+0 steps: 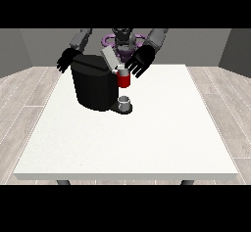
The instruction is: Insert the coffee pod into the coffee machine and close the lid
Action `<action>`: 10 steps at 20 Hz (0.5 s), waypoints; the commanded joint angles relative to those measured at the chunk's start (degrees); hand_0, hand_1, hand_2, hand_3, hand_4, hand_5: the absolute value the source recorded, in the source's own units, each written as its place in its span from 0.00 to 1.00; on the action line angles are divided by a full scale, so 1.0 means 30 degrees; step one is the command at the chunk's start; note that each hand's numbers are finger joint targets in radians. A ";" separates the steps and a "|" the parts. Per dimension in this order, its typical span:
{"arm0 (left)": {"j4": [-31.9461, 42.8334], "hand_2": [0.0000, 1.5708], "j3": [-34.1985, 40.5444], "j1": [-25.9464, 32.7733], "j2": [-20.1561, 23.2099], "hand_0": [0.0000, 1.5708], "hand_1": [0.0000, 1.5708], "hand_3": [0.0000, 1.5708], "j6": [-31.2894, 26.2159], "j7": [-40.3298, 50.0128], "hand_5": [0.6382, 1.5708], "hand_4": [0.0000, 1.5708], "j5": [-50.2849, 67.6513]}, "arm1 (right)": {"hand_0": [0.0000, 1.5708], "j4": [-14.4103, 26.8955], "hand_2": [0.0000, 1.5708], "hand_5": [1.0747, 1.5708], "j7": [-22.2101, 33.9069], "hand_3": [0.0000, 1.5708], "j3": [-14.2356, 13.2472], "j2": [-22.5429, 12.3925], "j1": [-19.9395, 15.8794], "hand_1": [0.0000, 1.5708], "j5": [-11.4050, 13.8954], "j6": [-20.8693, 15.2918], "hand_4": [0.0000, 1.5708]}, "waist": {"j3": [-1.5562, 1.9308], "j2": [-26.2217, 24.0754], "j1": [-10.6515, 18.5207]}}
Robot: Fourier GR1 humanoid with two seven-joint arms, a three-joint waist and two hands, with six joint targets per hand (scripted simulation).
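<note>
A black coffee machine (92,85) stands on the white table (132,138), left of centre. Its grey lid (110,58) is tilted up and open. At the machine's front sits a red holder (124,80) with a small pale pod (121,69) at its top. A grey cup (125,102) rests on the machine's base below. The hand at the view's right (139,62) hovers just right of the pod, fingers spread and relaxed, holding nothing. The hand at the view's left (66,59) hangs behind the machine's left edge with its fingers spread.
The table's near edge (127,176) runs across the bottom. Wooden floor surrounds the table. The robot's torso (123,40) stands behind the far edge.
</note>
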 commanded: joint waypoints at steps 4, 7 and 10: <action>0.0082 0.72 -0.0286 -0.0236 -0.0214 0.67 0.67 0.61 0.0552 0.0333 1.00 0.23 -0.0655 | 0.00 0.0088 0.00 1.00 -0.0251 0.00 0.0082 0.0309 -0.0246 0.00 0.0145 -0.0371 0.30 | -0.0019 0.0276 -0.0068; -0.0216 0.71 -0.0512 0.0424 -0.0427 0.68 0.68 0.61 0.0267 -0.0528 1.00 0.23 -0.0615 | 0.00 0.0400 0.00 1.00 -0.0061 0.00 -0.0492 -0.0318 0.0071 0.00 -0.0253 0.0078 0.26 | -0.0019 -0.0428 0.0388; 0.0067 0.65 -0.0404 0.0870 0.0289 0.58 0.58 0.55 0.0215 -0.1612 1.00 0.23 -0.0688 | 0.00 -0.0109 0.00 1.00 -0.0486 0.00 -0.0243 -0.0169 0.0291 0.00 -0.0147 0.0093 0.30 | -0.0023 0.0058 0.0378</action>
